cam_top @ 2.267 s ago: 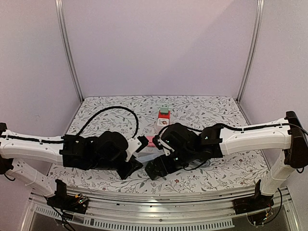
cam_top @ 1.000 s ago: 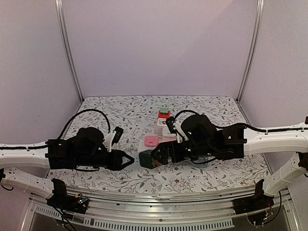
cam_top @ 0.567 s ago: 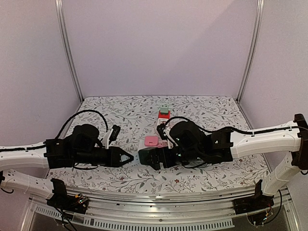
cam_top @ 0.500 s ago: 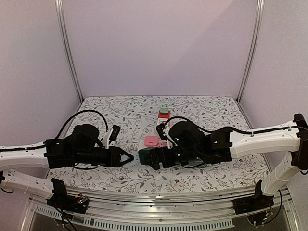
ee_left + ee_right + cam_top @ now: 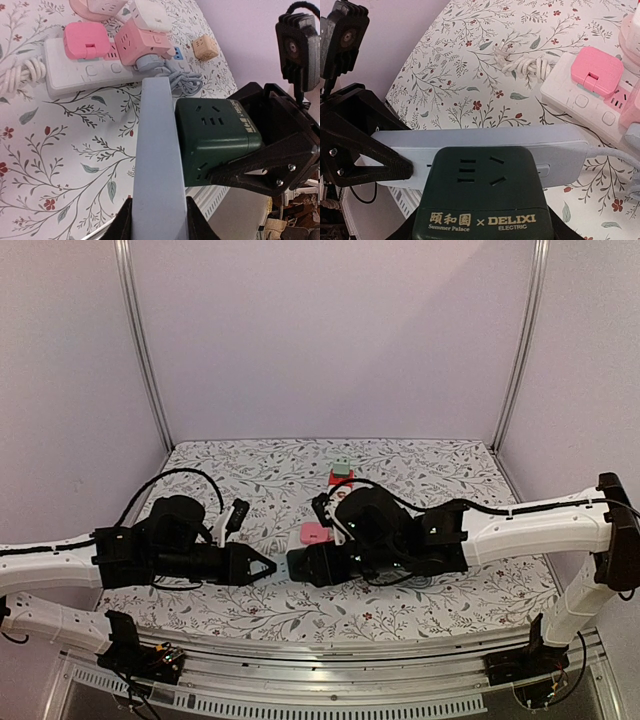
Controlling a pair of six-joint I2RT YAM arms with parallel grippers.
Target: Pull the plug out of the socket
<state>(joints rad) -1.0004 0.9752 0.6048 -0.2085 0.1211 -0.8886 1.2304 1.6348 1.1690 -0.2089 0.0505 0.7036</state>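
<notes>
From above, the left gripper (image 5: 266,566) and the right gripper (image 5: 303,565) are meeting tip to tip at lower centre of the frame, over the flowered table (image 5: 450,470). A pink plug (image 5: 315,533) is lying just behind them. In the left wrist view, the left jaws are pinching a grey power strip (image 5: 157,150) running up the middle. A green plug (image 5: 212,135) is sitting tight against the strip's right side, clamped by the black right jaws. In the right wrist view, the green plug is filling the lower centre and touching the grey strip lying across the frame. A white power strip (image 5: 585,97) is lying at the right edge.
</notes>
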